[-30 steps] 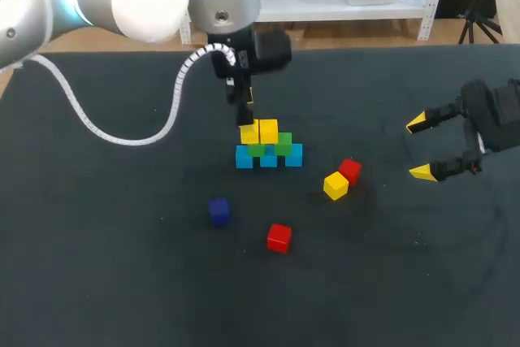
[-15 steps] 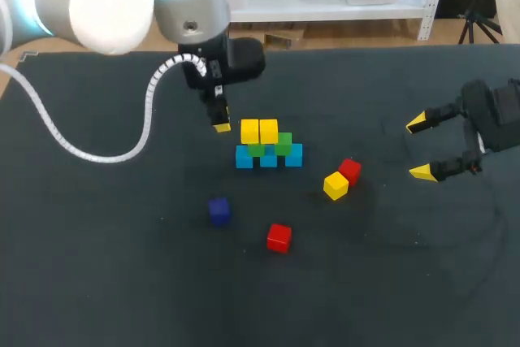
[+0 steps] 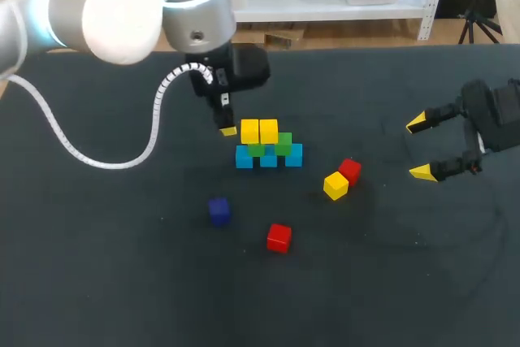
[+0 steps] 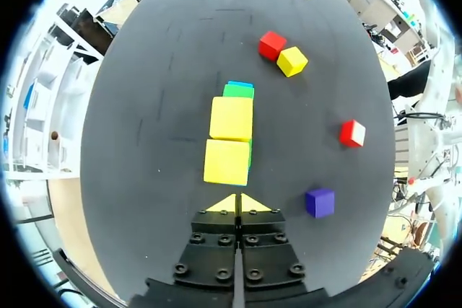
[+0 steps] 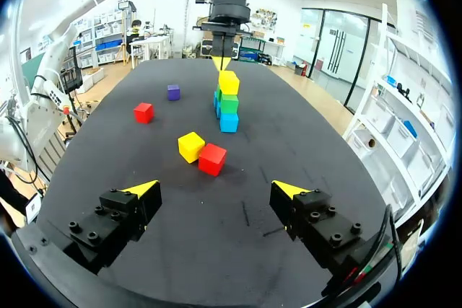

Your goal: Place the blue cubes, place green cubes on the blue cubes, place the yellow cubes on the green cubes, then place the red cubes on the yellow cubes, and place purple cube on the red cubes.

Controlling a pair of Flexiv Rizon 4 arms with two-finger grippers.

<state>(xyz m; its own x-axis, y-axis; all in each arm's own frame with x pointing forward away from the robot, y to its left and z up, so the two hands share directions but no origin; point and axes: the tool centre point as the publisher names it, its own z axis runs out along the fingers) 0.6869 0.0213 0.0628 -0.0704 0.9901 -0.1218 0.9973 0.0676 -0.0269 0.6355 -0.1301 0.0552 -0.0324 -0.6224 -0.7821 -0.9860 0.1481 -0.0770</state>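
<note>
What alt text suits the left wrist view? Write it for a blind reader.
The left gripper, shut and empty, has the stack just ahead, two yellow cubes topping green and blue. Loose: a red cube by a yellow cube, a second red cube, a purple cube.

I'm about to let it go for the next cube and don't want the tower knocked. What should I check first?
1. Left gripper empty: ok, fingers shut with nothing between them.
2. Left gripper apart from the stack: ok, a gap shows in the left wrist view.
3. Stack in order: ok, two yellow cubes on top, green and blue beneath.
4. Right gripper open and empty: ok.
5. Loose yellow cube free to grasp: not ok, a red cube sits right against it.
6. Other red cube and purple cube stand alone: ok.
</note>
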